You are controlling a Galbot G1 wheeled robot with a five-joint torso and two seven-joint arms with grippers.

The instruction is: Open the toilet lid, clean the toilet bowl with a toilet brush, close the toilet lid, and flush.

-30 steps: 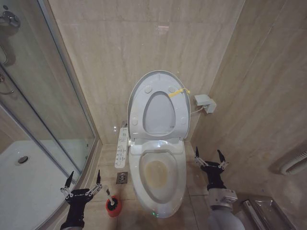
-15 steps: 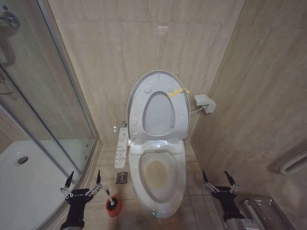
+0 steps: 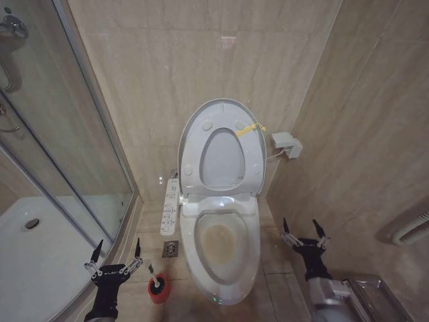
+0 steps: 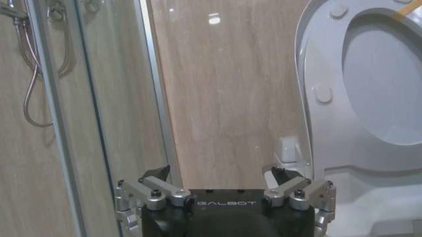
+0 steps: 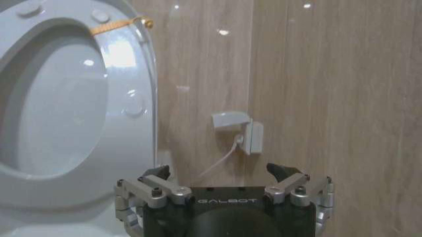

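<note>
With the toilet lid (image 3: 221,151) upright behind the stained toilet bowl (image 3: 220,248), the wide-spread, empty left gripper (image 3: 115,258), just left of the toilet brush (image 3: 155,280) beside the bowl's left, should probably grasp its handle squarely; the right gripper (image 3: 303,231) hangs spread, empty, right of the bowl.

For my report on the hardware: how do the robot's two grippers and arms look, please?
Both the left gripper and the right gripper have black bodies, silver metal linkages and thin black pointed fingertips. White GALBOT lettering marks each body. The right arm has a grey segment.
</note>
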